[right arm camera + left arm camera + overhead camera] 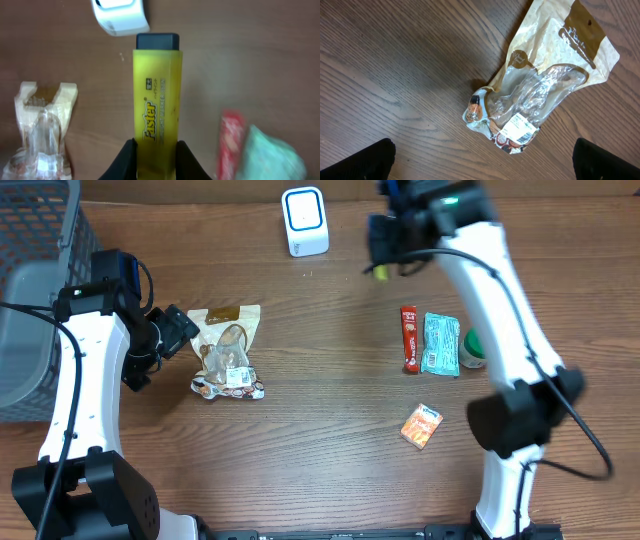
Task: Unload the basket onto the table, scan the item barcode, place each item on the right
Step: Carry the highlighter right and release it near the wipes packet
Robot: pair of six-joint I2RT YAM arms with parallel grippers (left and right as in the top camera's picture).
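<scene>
Yellow marker [156,100] sits clamped in our right gripper [156,148], upper middle of the overhead frame, right of the scanner [305,220]. Our left gripper [480,165] hangs wide open, empty, at left. We risk no read if its barcode faces away, or a slip from the low grip.

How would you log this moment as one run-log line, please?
right pincer: shut on yellow Faster marker, near white scanner | left pincer: open, by clear pouch

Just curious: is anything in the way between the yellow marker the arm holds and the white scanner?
Nothing visible. Only bare table lies between the yellow marker in the right gripper and the white scanner.
</scene>
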